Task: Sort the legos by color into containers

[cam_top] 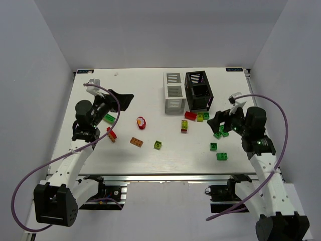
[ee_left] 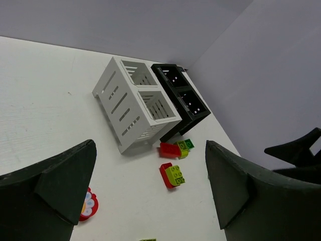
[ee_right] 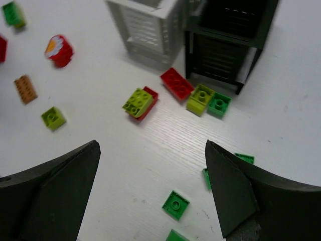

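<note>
Before 2 containers (cam_top: 173, 95), legos (cam_top: 190, 115) lie scattered (green, red, orange).

Right wrist view: the white container (ee_right: 150, 30) and the black container (ee_right: 225, 40) are cut off by the top edge, so their openings are partly out of frame. 1 red lego (ee_right: 2, 48) is cut by the left edge and 1 green lego (ee_right: 175, 236) by the bottom edge. 2 green legos (ee_right: 245, 158) sit partly behind a finger (ee_right: 241, 201) of the right gripper (ee_right: 150, 145).

Left wrist view: the red flower piece (ee_left: 89, 205) is half hidden behind a finger (ee_left: 50, 191) of the left gripper (ee_left: 149, 145). 1 lime lego (ee_left: 147, 239) is cut by the bottom edge.

Top view: the black container's interior is too dark to tell its contents.
</note>
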`<control>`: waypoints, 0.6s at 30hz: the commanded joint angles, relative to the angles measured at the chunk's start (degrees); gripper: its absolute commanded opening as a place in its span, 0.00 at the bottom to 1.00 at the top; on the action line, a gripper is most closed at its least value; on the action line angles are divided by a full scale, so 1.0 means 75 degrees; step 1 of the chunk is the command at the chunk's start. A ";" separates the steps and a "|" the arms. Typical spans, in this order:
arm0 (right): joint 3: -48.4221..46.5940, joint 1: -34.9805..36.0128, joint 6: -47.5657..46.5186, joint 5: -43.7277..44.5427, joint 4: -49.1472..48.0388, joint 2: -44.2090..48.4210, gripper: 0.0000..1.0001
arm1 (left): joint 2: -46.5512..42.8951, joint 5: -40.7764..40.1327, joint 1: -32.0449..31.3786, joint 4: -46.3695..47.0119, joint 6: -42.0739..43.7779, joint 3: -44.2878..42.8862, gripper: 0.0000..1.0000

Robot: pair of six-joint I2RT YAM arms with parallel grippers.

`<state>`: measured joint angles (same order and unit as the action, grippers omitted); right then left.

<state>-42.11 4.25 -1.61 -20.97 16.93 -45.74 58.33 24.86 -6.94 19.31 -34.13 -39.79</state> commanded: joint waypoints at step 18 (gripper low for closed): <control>0.0247 0.0592 -0.2516 -0.1120 0.0332 0.0672 0.69 | 0.2300 -0.3712 0.0023 -0.4143 0.0882 -0.1772 0.70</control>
<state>-37.06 6.94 -19.51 -34.17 18.00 -40.47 73.84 3.90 -6.92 -4.38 -30.37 -50.30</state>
